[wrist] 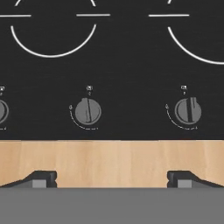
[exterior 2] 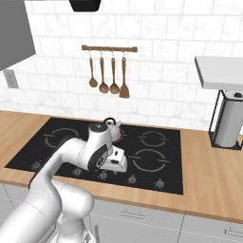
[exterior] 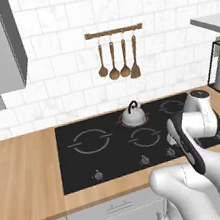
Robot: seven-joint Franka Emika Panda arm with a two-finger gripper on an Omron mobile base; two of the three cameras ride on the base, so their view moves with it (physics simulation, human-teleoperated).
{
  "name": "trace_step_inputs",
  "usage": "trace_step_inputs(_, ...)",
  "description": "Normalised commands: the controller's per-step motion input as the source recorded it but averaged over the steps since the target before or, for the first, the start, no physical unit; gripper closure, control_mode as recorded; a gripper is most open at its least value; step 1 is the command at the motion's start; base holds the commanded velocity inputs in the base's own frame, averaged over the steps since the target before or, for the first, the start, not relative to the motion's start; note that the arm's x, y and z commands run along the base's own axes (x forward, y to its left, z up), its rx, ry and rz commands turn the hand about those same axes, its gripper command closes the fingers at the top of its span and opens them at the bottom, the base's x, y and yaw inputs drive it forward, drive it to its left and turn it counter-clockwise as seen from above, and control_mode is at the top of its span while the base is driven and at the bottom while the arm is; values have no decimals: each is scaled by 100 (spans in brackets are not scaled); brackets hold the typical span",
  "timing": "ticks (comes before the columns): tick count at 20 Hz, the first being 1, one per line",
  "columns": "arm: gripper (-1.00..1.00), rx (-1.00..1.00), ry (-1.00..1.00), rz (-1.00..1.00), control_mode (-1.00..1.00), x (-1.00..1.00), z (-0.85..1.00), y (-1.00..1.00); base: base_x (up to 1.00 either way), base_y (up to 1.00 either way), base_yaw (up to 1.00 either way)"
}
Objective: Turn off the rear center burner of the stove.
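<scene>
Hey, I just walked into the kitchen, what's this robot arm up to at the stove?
The white robot arm is reaching down over the front edge of the wide black glass stove, toward its row of small round grey knobs. Its gripper is open and holds nothing, hovering above the wooden counter edge just short of the knobs. A small silver kettle sits on the red-rimmed rear center burner, so that burner appears not yet turned off.

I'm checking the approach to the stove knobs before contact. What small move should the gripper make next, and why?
Probably ease forward and down toward the knob ahead. The open gripper hangs over the wooden counter edge, short of the stove, touching nothing. The rear center burner under the kettle shows a red rim.
</scene>
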Motion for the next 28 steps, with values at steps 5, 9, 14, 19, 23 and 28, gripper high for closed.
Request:
trace_step_inputs(5, -100, 0, 0, 0, -100, 1, -15, 0, 0, 0, 0)
trace_step_inputs(9, -100, 0, 0, 0, -100, 5, -3, -1, 0, 0, 0)
trace_step_inputs(14, -100, 0, 0, 0, -100, 7, 0, -7, 0, 0, 0)
trace_step_inputs(19, -100, 0, 0, 0, -100, 4, -8, 0, 0, 0, 0)
trace_step_inputs(23, -100, 0, 0, 0, -100, 0, -22, 9, 0, 0, 0)
trace_step_inputs(28, -100, 0, 0, 0, -100, 0, -22, 25, 0, 0, 0)
